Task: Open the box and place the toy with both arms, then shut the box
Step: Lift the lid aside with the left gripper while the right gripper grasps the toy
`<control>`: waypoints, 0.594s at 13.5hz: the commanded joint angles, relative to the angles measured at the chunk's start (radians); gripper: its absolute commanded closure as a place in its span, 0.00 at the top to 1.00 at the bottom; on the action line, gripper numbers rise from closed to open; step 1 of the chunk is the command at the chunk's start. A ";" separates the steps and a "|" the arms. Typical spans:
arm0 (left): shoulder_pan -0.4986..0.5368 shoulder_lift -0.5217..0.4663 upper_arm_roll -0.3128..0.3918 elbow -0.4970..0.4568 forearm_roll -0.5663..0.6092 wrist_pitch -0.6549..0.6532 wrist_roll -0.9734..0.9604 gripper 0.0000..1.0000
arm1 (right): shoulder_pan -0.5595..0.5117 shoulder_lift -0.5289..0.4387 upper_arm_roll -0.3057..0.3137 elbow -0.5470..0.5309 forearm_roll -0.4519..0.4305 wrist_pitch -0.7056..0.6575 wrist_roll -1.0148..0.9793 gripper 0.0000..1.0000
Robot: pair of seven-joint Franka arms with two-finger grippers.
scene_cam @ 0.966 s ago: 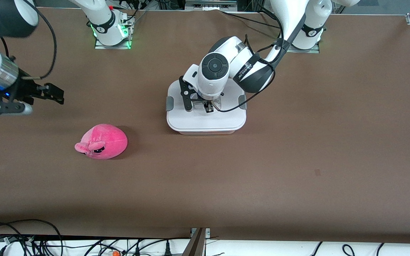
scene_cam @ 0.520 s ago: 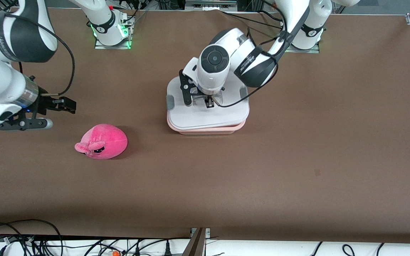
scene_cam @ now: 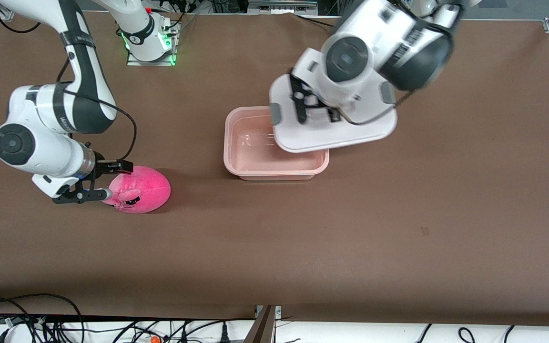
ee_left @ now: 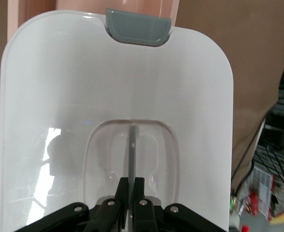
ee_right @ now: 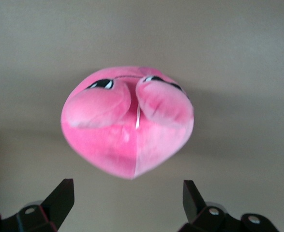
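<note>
The box's pinkish translucent tub (scene_cam: 255, 151) stands open at mid-table. My left gripper (scene_cam: 320, 114) is shut on the clear recessed handle (ee_left: 132, 140) of the white lid (scene_cam: 350, 133) and holds it tilted in the air, over the tub's edge toward the left arm's end. A grey clip (ee_left: 138, 33) shows on the lid (ee_left: 59, 96). The pink plush toy (scene_cam: 143, 189) lies on the table toward the right arm's end. My right gripper (scene_cam: 108, 180) is open, still well above the toy (ee_right: 127, 121), its fingers apart in front of it (ee_right: 126, 189).
The brown table top (scene_cam: 398, 214) spreads around the box and toy. The arm bases (scene_cam: 148, 40) stand along the edge farthest from the front camera. Cables (scene_cam: 41, 319) hang below the nearest edge.
My left gripper has lifted the lid off the tub and carried it up toward the left arm's end. My right arm has swung down from the table's end toward the toy.
</note>
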 commanded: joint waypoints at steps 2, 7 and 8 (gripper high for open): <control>0.177 -0.014 -0.015 -0.032 0.182 -0.082 0.322 0.00 | -0.003 0.016 0.000 -0.084 0.041 0.148 -0.018 0.98; 0.458 -0.022 -0.014 0.016 0.270 -0.061 0.482 0.00 | -0.020 0.056 0.000 -0.081 0.098 0.208 -0.103 0.47; 0.480 -0.019 -0.020 0.066 0.264 -0.061 0.482 0.00 | -0.020 0.059 0.000 -0.079 0.099 0.210 -0.105 0.33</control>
